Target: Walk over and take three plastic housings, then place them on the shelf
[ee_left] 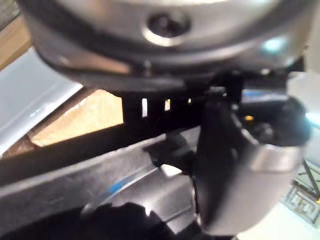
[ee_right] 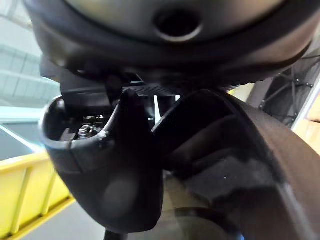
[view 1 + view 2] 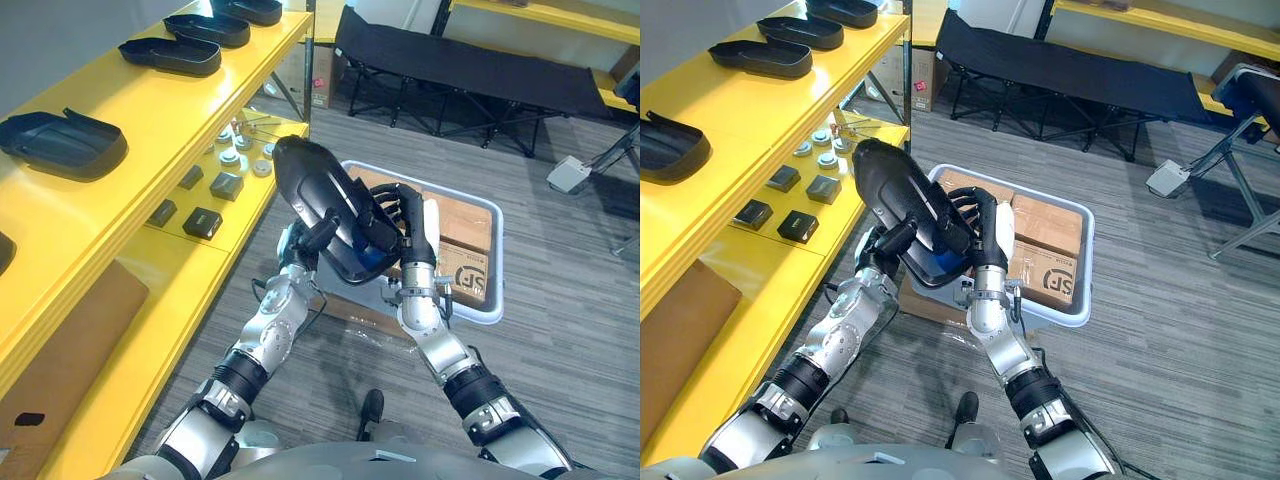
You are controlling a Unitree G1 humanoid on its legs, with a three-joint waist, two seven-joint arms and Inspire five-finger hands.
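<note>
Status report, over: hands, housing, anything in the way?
Hands: left hand and right hand shut on housing. Held over grey bin. Way to yellow shelf looks open.

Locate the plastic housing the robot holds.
Left eye view, centre: the plastic housing is held in the left hand and right hand, near the white tray, right of the yellow shelf.

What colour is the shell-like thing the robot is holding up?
Black. The plastic housing shows best in the right eye view.
</note>
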